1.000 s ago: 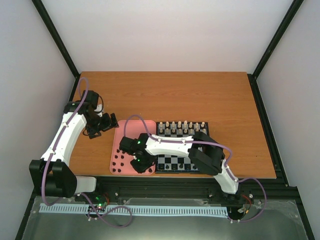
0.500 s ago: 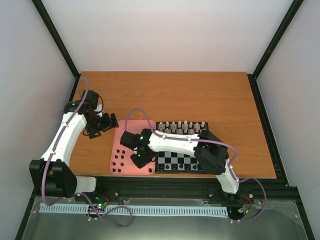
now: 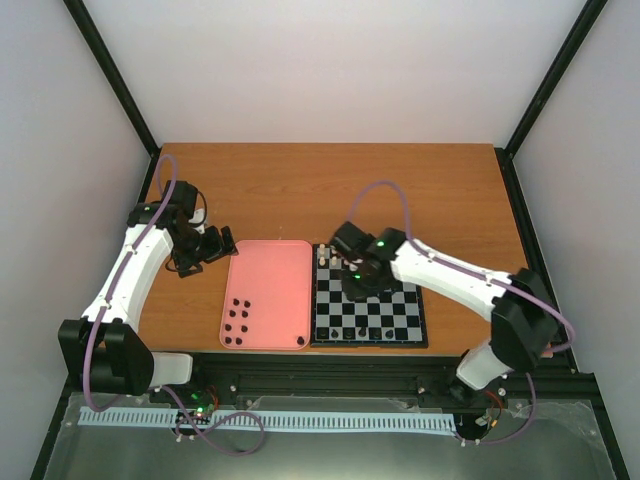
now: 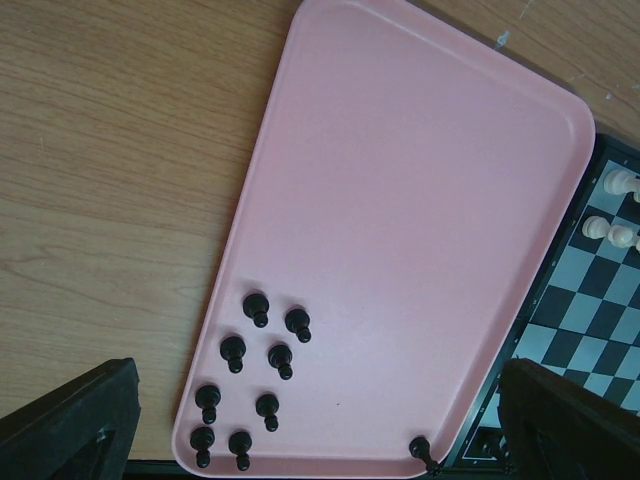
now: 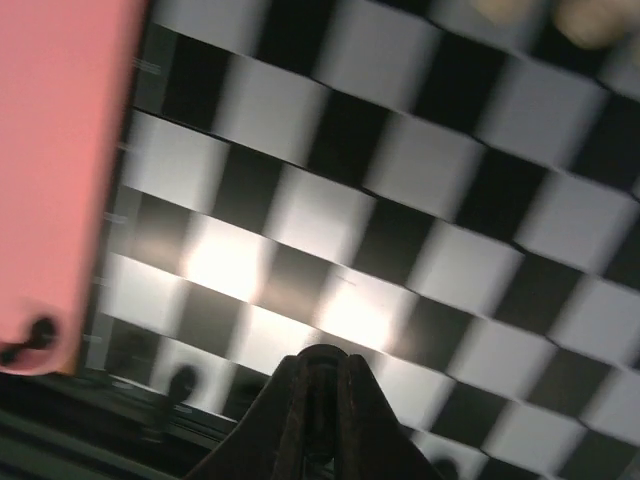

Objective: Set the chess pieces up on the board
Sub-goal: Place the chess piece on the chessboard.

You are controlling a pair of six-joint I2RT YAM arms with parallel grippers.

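finds the left fingers point(image 4: 70, 425) spread wide at the two lower corners of the left wrist view, gripping nothing and touching nothing, with the pink tray point(image 4: 420, 200) framed between them. counts nine black chess pieces point(image 4: 281, 360) upright on that tray: eight clustered in loose pairs by the near left corner, one alone at the near right corner, just beside the board point(image 4: 590, 320). from overhead, places the left arm off the tray's far left corner, over bare wooden surface point(image 3: 300, 190).

finds the right fingers point(image 5: 280, 420) pressed almost together, only a thin dark slit between them, with the board's checks blurred beneath. makes out something dark and rounded at the tips, too blurred to call a piece; cannot tell about a hold. from overhead, puts the right arm's end above the far half of the board, a little left of centre.

notes a few more black pieces standing in the board's nearest row, and cream-white pieces point(image 3: 325, 258) along its far edge. sets the board just right of the tray, side by side, edges touching or nearly so.
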